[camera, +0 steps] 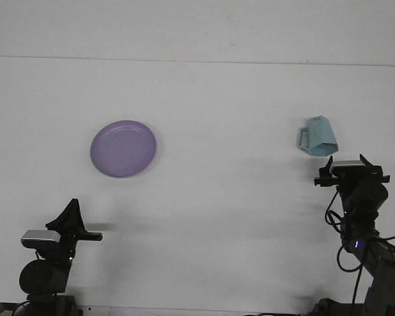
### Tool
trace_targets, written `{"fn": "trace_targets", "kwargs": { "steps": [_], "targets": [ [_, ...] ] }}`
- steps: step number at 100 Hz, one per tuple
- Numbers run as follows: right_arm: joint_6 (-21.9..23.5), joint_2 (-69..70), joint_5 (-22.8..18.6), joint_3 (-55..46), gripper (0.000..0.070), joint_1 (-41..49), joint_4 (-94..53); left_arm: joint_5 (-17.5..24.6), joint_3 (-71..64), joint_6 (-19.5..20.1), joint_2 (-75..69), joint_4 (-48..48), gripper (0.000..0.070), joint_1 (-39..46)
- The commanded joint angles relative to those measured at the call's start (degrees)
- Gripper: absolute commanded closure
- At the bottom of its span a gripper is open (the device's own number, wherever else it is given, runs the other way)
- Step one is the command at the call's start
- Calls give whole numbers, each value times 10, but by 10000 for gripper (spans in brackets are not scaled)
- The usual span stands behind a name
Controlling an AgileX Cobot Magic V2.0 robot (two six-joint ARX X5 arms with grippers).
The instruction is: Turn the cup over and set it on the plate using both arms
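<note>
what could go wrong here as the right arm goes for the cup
The cup lies on its side with its handle toward the plate side, and the right gripper comes at it from the near side, so a slightly low approach could push it away instead of grasping it. The plate lies far to the left, near the parked left gripper, so a shaky handover could drop the cup on the table.

Right tool [346, 160] near teal cup [317, 136] (seemingly on its side), purple plate [123, 149] well apart.
</note>
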Motion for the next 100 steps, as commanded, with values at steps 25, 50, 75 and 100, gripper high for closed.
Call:
{"fn": "trace_targets", "kwargs": {
  "steps": [25,50,75,100],
  "targets": [
    [-8,170,-58,127,188,-20,32,2,-11,-1,0,5,688,1],
    [-34,260,-102,215,192,-20,30,2,-11,-1,0,5,688,1],
    [-52,318,-134,267,240,-20,32,2,-11,-1,0,5,688,0],
    [-51,340,-169,296,584,-19,32,2,-11,-1,0,5,688,0]
  ]
}}
